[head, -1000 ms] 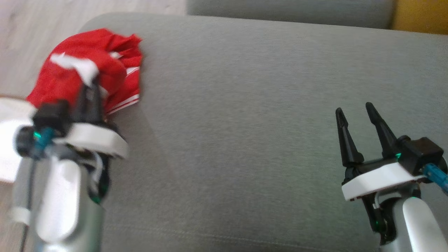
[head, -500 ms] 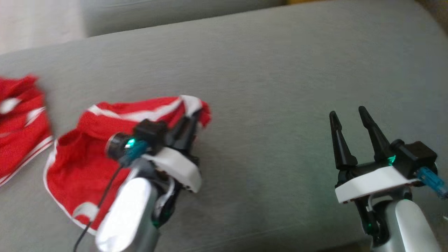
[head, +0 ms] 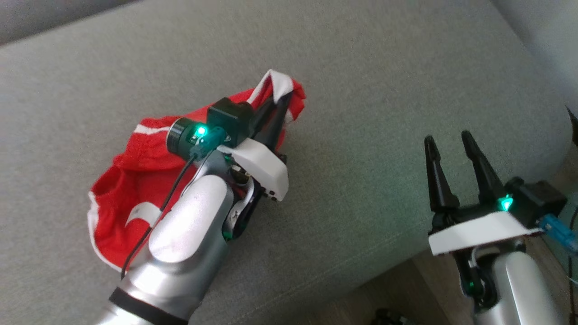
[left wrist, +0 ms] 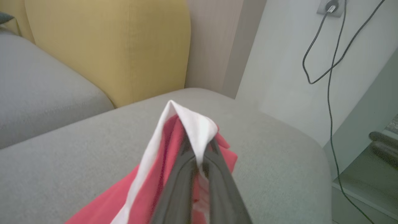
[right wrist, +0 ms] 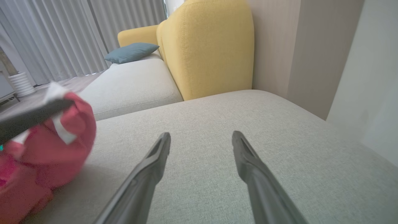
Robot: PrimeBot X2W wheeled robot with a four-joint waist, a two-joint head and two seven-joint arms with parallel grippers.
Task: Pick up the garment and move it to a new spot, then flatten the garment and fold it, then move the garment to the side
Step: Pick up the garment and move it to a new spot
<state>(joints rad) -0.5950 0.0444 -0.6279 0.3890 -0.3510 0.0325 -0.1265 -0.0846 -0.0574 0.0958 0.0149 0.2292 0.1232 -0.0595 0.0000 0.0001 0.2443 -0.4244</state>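
Holds the red garment point(head: 131, 198) by a white-trimmed edge, clamped between the closed fingers of the left gripper point(head: 282, 100) and lifted just off the grey sofa seat point(head: 384, 90). Leaves the rest trailing in a crumpled spread on the seat, about midway along it and well in from the right edge. Carries the right gripper point(head: 446, 138) empty, with fingers spread wide, over the front edge near the right corner

Could lose the cloth: bites only a thin fold of trim, so may slip out under a quick pull or under the drag of the trailing part on the woven upholstery. Could also bunch the garment tighter while dragging, making the flattening harder. Risks overshooting the right edge and letting cloth hang off the seat toward the floor point(head: 388, 289)

Differs from a second ago: then sat bunched at the far left corner of the seat with the left fingers on it, now lies drawn out toward the middle. Comes with a turned head view too, so owes part of the apparent shift to the camera. Finds the right fingers as wide as before
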